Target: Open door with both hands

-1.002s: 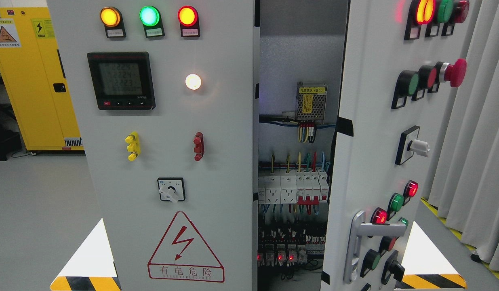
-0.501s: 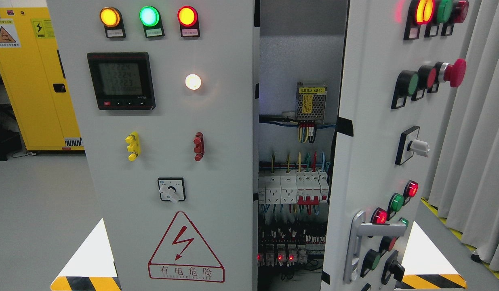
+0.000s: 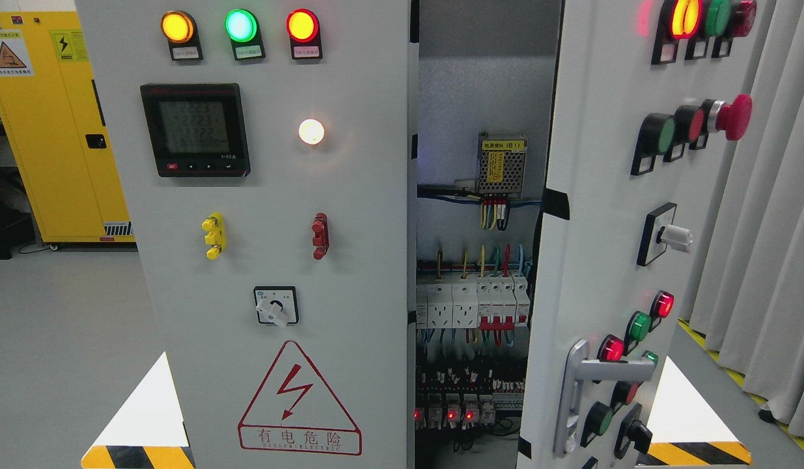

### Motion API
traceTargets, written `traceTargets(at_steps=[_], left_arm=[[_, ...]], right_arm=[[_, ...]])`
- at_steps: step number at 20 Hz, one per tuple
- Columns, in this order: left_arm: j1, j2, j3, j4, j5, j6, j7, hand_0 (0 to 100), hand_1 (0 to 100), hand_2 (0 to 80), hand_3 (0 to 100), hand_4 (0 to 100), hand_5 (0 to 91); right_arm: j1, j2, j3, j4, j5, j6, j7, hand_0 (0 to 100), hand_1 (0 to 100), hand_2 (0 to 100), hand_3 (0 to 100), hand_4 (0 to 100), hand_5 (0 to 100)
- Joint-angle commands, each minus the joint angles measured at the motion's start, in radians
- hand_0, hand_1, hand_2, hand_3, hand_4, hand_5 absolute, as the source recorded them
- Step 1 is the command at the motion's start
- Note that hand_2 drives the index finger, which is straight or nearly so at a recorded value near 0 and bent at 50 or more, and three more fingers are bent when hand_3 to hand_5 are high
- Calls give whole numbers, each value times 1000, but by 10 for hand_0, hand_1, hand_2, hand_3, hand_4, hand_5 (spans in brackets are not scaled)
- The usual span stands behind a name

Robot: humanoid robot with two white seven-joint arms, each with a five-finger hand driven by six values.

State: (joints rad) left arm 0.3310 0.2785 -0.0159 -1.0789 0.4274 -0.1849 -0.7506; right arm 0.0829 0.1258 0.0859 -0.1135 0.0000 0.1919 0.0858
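Observation:
A grey electrical cabinet fills the head view. Its right door [image 3: 603,215] stands swung outward, partly open, with a silver lever handle [image 3: 597,371] near its lower edge and several lamps, buttons and a red mushroom button [image 3: 734,117] on its face. The left panel [image 3: 271,215] faces me, with three lit lamps, a meter screen [image 3: 194,129], a rotary switch [image 3: 275,306] and a red lightning warning triangle. Between them the gap shows breakers [image 3: 473,306], coloured wires and a small power supply [image 3: 502,164]. Neither of my hands or arms shows in the view.
A yellow safety cabinet [image 3: 56,130] stands at the far left on the grey floor. Grey curtains [image 3: 766,247] hang at the right behind the open door. Yellow-and-black hazard stripes [image 3: 698,453] mark the lower corners.

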Motion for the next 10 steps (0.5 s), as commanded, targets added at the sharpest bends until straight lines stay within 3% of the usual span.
traceTargets(at_steps=[1, 4, 6, 10], left_arm=[[45, 280, -22, -645, 36, 2, -1, 0, 0, 0, 0, 0, 0], [40, 361, -81, -748, 111, 65, 0, 0, 0, 0, 0, 0, 0], [26, 375, -82, -809, 166, 135, 0, 0, 0, 0, 0, 0, 0], [-16, 412, -82, -880, 174, 143, 0, 0, 0, 0, 0, 0, 0]], right_arm=[[0, 0, 0, 0, -23, 0, 0, 260, 0, 0, 0, 0, 0], [0, 0, 0, 0, -23, 0, 0, 260, 0, 0, 0, 0, 0], [0, 0, 0, 0, -23, 0, 0, 260, 0, 0, 0, 0, 0], [0, 0, 0, 0, -25, 0, 0, 260, 0, 0, 0, 0, 0]])
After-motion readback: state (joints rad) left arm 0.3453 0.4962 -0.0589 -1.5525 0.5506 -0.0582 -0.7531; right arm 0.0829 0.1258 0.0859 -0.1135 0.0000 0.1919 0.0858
